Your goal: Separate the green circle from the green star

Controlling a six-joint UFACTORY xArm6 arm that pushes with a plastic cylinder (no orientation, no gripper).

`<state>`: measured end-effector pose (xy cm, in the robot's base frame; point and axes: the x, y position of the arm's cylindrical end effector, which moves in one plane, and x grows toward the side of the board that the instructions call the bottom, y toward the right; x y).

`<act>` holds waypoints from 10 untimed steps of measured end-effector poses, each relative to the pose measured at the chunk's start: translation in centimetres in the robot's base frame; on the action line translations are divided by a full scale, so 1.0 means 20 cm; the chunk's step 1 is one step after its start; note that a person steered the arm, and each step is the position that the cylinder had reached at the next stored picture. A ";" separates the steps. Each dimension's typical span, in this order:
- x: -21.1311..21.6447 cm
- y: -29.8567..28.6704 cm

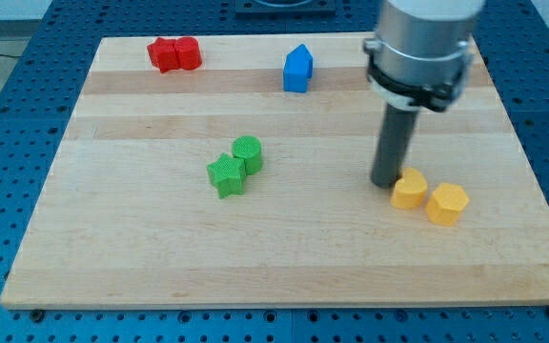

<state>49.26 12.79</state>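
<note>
1. Count on the table (112, 267): 2 green, 2 red, 2 yellow, 2 blue.
2. Green circle (248, 153) touches the green star (226, 175), sitting just to its upper right.
3. Red pair (174, 53) and blue blocks (297, 69) lie well above the star; yellow pair (429, 196) well to its right.
4. No claw, just a rod. My tip (386, 181) is far right of the star, apparently touching the nearer yellow block's left edge.

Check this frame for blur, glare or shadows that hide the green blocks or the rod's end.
Camera view: evenly lit, only soft shadows, no glare on the board; green circle and green star sharp, touching; my tip in focus, beside a yellow block; arm housing slightly soft.
</note>
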 end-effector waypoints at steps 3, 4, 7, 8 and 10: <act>0.19 -1.12; -0.06 -1.20; -0.29 -0.86; -0.31 -0.76; -0.60 -0.79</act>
<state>37.18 -3.03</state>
